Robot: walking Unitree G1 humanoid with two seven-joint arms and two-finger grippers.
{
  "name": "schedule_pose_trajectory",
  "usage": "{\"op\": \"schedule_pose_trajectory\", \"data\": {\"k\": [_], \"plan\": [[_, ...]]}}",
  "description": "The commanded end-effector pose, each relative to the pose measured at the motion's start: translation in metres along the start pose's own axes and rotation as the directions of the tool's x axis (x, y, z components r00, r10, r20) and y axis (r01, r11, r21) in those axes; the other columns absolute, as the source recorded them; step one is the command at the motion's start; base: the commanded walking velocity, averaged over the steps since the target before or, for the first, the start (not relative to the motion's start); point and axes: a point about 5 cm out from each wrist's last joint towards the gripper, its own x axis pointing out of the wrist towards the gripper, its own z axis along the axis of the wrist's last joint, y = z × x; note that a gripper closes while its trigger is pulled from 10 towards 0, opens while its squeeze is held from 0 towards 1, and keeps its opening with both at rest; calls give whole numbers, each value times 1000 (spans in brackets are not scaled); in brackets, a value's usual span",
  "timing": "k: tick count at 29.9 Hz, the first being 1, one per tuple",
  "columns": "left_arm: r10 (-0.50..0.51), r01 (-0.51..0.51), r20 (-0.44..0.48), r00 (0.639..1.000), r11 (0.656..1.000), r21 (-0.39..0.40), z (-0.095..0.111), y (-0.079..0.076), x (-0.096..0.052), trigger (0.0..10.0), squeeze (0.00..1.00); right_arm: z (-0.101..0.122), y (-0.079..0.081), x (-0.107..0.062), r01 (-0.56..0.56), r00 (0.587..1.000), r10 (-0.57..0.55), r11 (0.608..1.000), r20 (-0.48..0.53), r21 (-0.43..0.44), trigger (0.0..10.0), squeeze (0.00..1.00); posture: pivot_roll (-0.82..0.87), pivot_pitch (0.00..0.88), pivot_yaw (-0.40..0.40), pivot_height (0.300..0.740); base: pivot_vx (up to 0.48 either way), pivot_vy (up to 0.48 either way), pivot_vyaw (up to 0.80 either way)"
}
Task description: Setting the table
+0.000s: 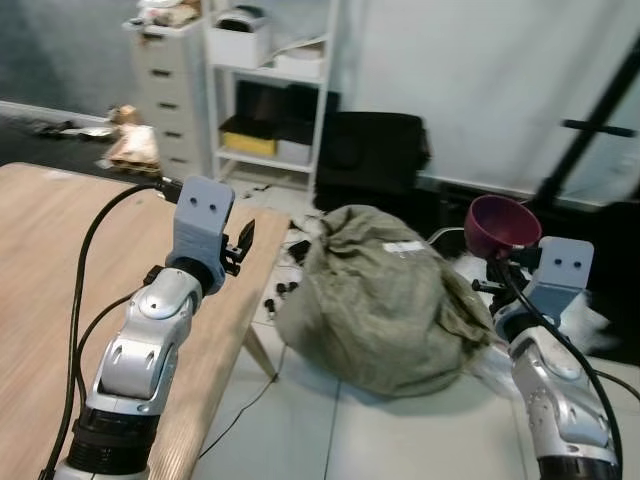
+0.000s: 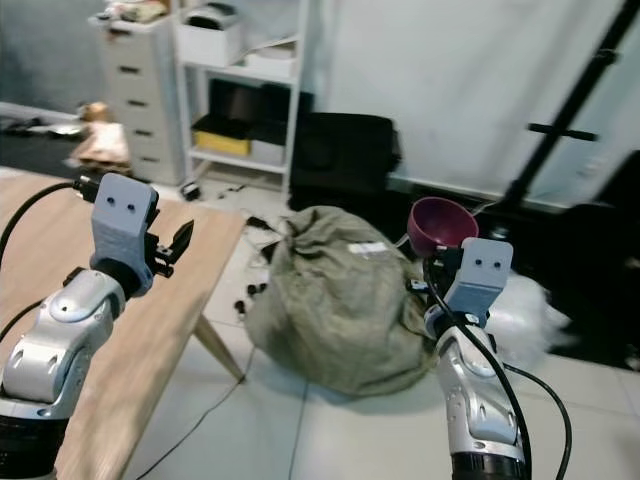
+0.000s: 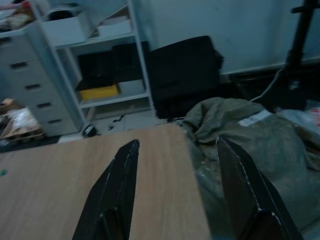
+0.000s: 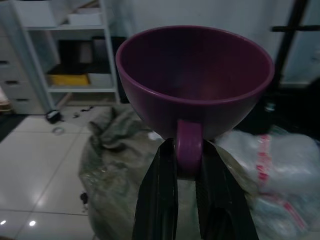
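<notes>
Purple ceramic cup [image 4: 195, 80], deep and bowl-shaped with a small loop handle, is held upright by the right tool [image 4: 185, 165], whose two black fingers are clamped on that handle from either side. In the head views the cup [image 1: 500, 226] is seen raised off to the robot's right, above the tiled floor [image 1: 400, 430] and beside a large crumpled olive-green cloth sack [image 1: 385, 295], well apart from the light wooden desk [image 1: 50, 270]. The left tool [image 3: 175, 195] is held out over the desk's far right corner with its fingers spread apart and nothing between them.

Judged from this, the carrying step is in hand and the cup is not yet placed. To do it well, the cup would best be kept level, since the grip is only on the thin handle and the heavy bowl sits above it; a quick swing could make it pivot between the fingers. The right arm would need to be brought across over the sack and past the desk's edge before any lowering, so that the base is not caught on the corner. The left tool could be drawn aside to leave bare wood for the landing. The cup should be lowered until its base rests flat on the desk, well in from the edge, and only then should the fingers be parted.

A white shelf unit [image 1: 270, 90] and a grey chest of drawers [image 1: 165, 90] stand against the far wall.
</notes>
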Motion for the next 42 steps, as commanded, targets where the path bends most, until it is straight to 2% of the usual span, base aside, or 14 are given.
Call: {"op": "schedule_pose_trajectory", "data": {"k": [1, 33, 37, 42], "plan": [[-2, 3, -19, 1000, 1000, 4, -5, -1, 0, 10000, 0, -2, -3, -1, 11, 1000, -11, 1000, -3, -7, 10000, 0, -27, 0, 37, 740, 0, 0, -800], [-19, 19, -5, 1000, 1000, -4, -5, -3, 2, 10000, 0, -2, -4, 0, 12, 1000, -12, 1000, -1, -9, 10000, 0, -33, 0, 36, 740, 0, 0, -800], [-30, 30, 22, 999, 1000, -5, -3, -5, 2, 10000, 0, -2, -4, 0, 13, 1000, -13, 1000, 0, -10, 10000, 0, -34, 0, 37, 740, 0, 0, -800], [-59, 58, 48, 997, 998, 11, -1, -9, 2, 10000, 0, -2, -3, 0, 13, 1000, -13, 1000, 1, -9, 10000, 0, -36, 0, 39, 740, 457, 0, -800]]}}
